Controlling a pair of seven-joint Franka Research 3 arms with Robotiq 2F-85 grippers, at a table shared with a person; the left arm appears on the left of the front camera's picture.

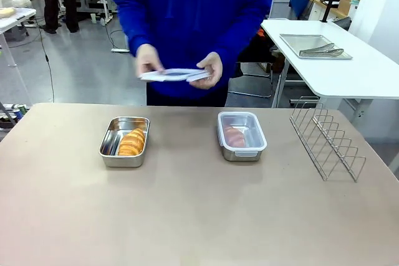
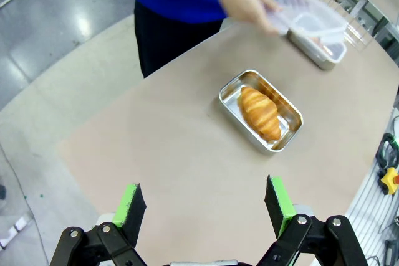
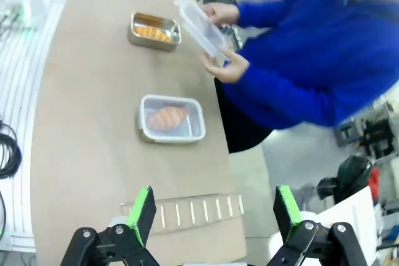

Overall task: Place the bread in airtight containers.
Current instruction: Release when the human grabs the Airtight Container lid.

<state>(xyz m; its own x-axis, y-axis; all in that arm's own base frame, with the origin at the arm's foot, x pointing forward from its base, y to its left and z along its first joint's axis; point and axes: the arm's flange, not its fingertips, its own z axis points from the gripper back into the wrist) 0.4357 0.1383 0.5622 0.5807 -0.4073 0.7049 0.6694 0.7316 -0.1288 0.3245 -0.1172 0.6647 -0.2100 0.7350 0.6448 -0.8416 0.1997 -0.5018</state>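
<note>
1. Front view, near to far: the bare table (image 1: 187, 216) comes first, then two tins side by side past its middle. The open tin (image 1: 124, 141) lies at about 10 o'clock from table centre with a croissant (image 1: 132, 142) inside; the lidded tin (image 1: 242, 136) lies at about 1 o'clock, its croissant (image 1: 234, 136) visible through the clear cover.
2. Left wrist view: the left pincer (image 2: 204, 209) hangs high over the table edge, green pads wide apart and holding nothing. The open tin (image 2: 260, 110) sits toward 12 o'clock beyond it, well apart.
3. Right wrist view: the right pincer (image 3: 213, 213) is likewise spread and empty. The lidded tin (image 3: 172, 119) lies at about 11 o'clock ahead, the open tin (image 3: 155, 30) farther off.
4. Step in hand, as I judge it: both croissants are in their tins and one tin is sealed. At the far side the person's hands (image 1: 177, 70) hold the second clear lid (image 1: 175, 75) above the table edge, roughly between the two tins.
5. The next move likely calls for setting that lid squarely on the open tin and pressing the rim down until it seats.
6. Around: a wire rack (image 1: 327, 138) stands at 3 o'clock, well clear of both tins. Nothing blocks the open tin, though the croissant lies toward one side.
</note>
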